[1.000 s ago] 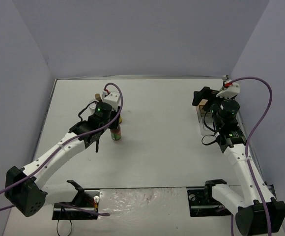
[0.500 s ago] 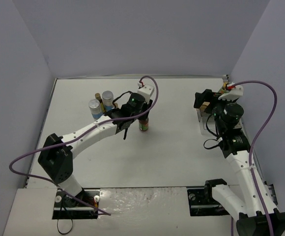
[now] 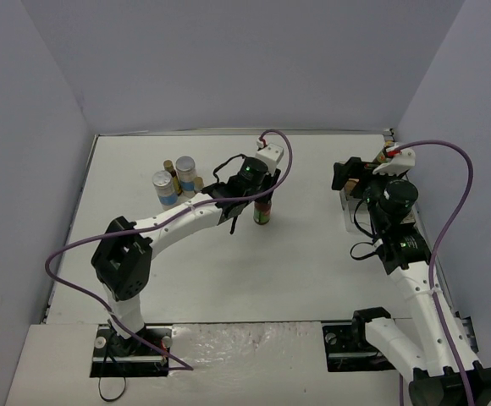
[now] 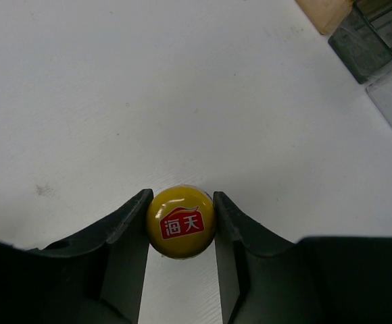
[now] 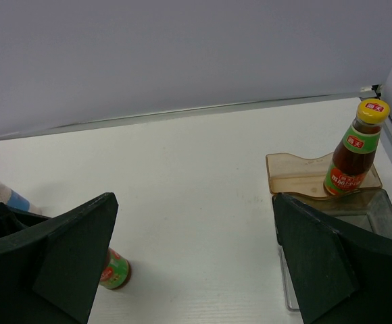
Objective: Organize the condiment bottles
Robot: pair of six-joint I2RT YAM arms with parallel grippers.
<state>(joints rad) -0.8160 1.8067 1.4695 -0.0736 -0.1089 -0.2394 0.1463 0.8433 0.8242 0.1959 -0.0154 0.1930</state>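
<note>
The left claw (image 4: 180,200) pinches a yellow-capped sauce bottle (image 4: 180,223) over the counter (image 4: 182,81); the right claw (image 5: 194,209) gapes wide (nothing in it) near the tray (image 5: 368,202)

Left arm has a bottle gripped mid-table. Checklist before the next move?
1. Left end effector grip on the yellow-capped bottle: ok, cap centred between the fingers.
2. Bottle lifted off the table: cannot tell.
3. Right end effector open and empty: ok.
4. Room in the clear tray: ok, a standing bottle is on its far section and the near compartment looks free.
5. Approach to the tray: not ok, the right end effector hangs close beside it.
</note>
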